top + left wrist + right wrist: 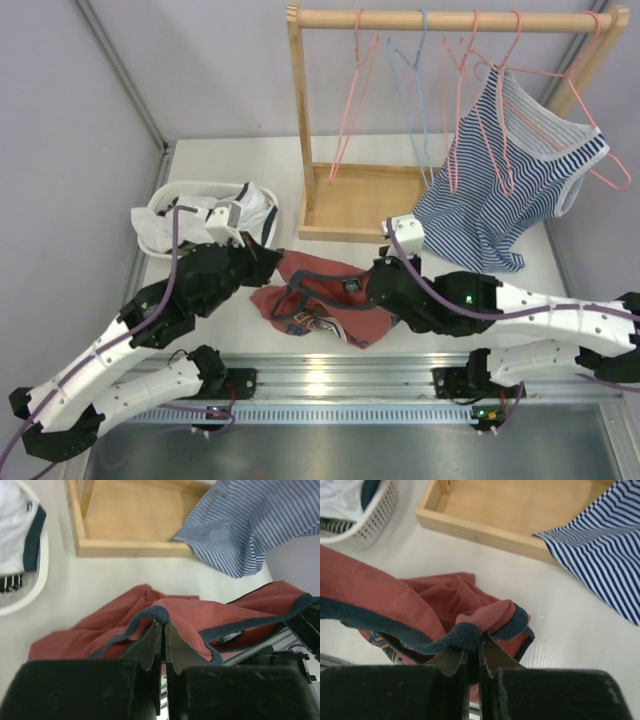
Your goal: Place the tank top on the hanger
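Observation:
The rust-red tank top (325, 290) is held up over the table between my two grippers. My left gripper (268, 262) is shut on its navy trim at the left end; the left wrist view shows the closed jaws (161, 626) pinching the trim of the tank top (210, 612). My right gripper (376, 287) is shut on the trim at the right end; the right wrist view shows the jaws (479, 639) pinching a navy fold of the tank top (375, 597). An empty pink hanger (350, 110) hangs on the wooden rail, far behind.
A wooden rack (300, 120) with a tray base (355, 205) stands at the back. On its rail hang a light blue hanger (418, 100) and a blue-and-white striped tank top (510, 180) on pink hangers. A white basket (165, 205) with clothes sits at the left.

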